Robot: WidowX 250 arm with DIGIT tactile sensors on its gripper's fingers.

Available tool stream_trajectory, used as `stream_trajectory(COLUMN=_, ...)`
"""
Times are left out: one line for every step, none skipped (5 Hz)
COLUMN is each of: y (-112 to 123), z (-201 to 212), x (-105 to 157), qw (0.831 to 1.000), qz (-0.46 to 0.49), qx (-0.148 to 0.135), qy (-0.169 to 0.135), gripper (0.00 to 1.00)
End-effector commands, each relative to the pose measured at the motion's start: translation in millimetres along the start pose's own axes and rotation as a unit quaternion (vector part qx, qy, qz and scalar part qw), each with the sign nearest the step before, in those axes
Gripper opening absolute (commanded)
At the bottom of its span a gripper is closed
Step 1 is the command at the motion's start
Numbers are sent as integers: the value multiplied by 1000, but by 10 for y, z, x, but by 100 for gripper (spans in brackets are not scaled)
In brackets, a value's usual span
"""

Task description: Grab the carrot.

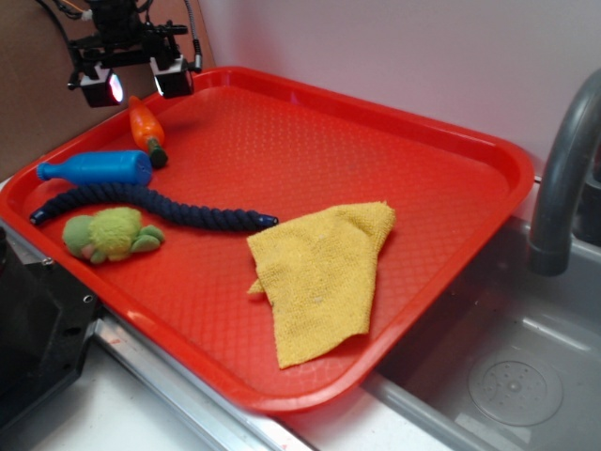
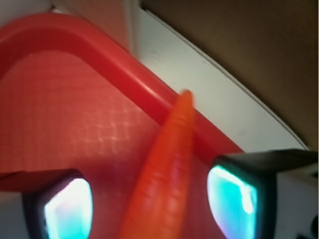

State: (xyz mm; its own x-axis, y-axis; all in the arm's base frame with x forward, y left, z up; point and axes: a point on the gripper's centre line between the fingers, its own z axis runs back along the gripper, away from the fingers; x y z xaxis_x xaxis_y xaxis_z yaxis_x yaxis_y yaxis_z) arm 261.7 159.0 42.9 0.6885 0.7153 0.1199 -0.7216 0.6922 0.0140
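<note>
- Near the far left corner of the red textured plastic tray [image 1: 310, 160], the small orange tapered toy carrot [image 1: 144, 123] is lying with its dark green stem end facing the blue bottle-shaped toy [image 1: 96, 168] and its narrow tip pointing toward the tray rim
- Above it, the black gripper [image 1: 135, 83] is hovering with jaws spread wide, one pad on each side of the carrot's long axis, gripping nothing
- Beyond the tray, a grey metal sink [image 1: 507, 376] is sitting beside a white wall [image 1: 394, 47]
</note>
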Motion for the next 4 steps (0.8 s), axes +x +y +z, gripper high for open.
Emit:
stream_trajectory(y=-8, z=15, x=-341, qw=999, qz=-43, qx=25, qy=-6, gripper=100)
stream_trajectory(y=-21, z=88, x=-573, qw=998, qz=-46, qx=31, qy=-10, gripper=0)
stream_trajectory(y=-53, z=63, x=-530, qw=998, qz=-51, qx=36, qy=-6, gripper=0)
stream_trajectory(y=-98, z=149, x=-493, qw=997, qz=-63, qx=41, qy=-19, gripper=0)
